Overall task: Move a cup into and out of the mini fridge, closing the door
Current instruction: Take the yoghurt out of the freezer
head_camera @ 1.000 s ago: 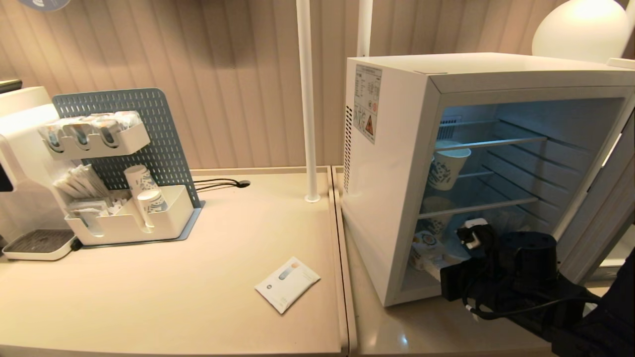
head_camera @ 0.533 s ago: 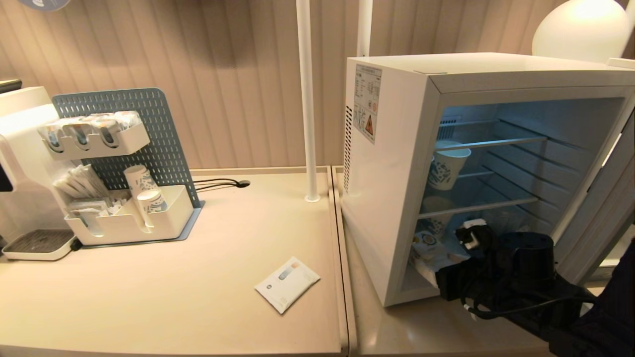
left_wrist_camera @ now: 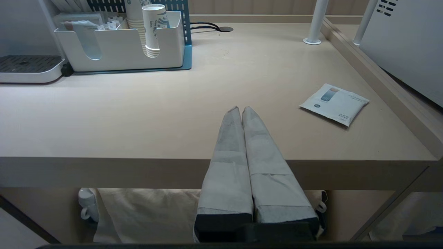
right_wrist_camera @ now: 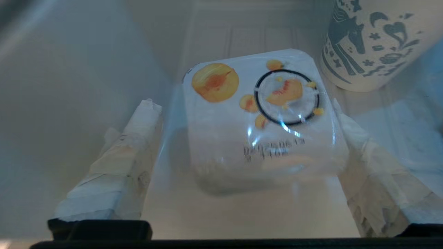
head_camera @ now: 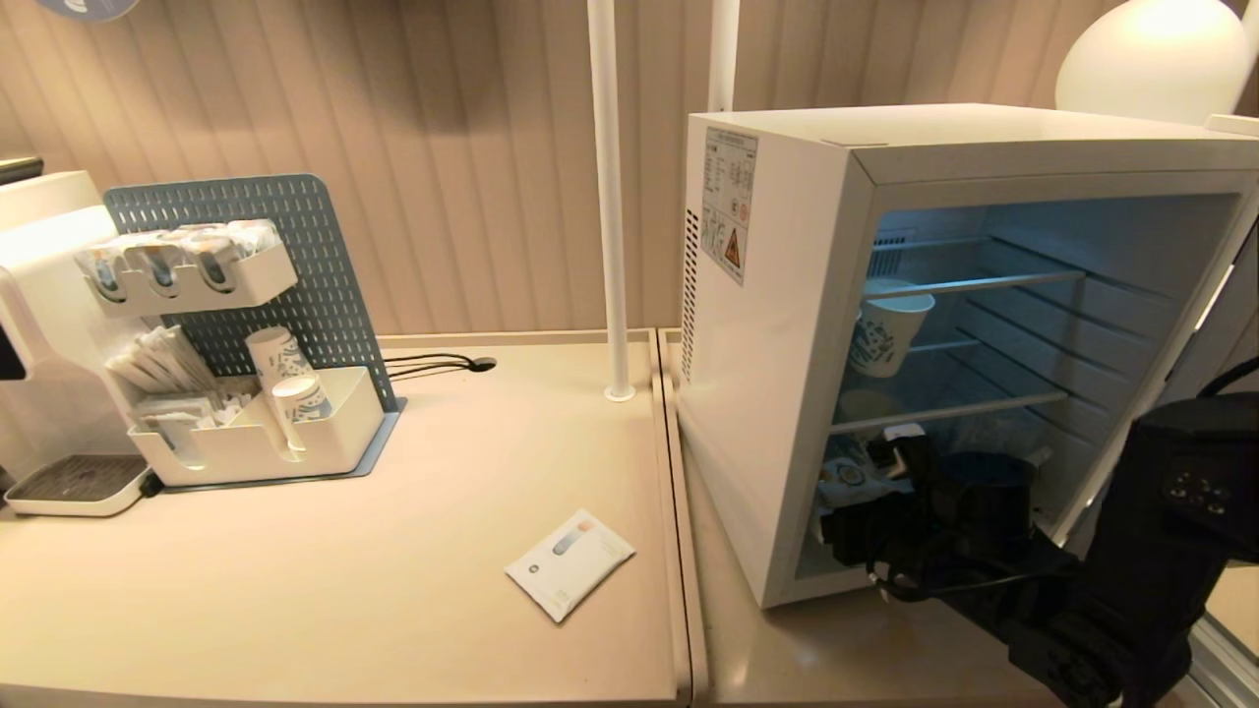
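Though beside paper cup (right_wrist_camera: 370,45), cup (right_wrist_camera: 259,117) unblocked.

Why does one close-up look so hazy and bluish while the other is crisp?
Right wrist view: inside the mini fridge, cool bluish light, the cup soft with white glare streaks on its lid. Left wrist view: even warm room light, the table sharp. Head view: straight edges bow near the borders.

Head view: from above, facing forward and down over the counter (head_camera: 393,551) and the open mini fridge (head_camera: 787,295). Left wrist view: low at the counter (left_wrist_camera: 138,114) edge, behind closed jaws, sharing the counter. Right wrist view: close, inside the fridge, cup (right_wrist_camera: 256,114) between spread jaws.
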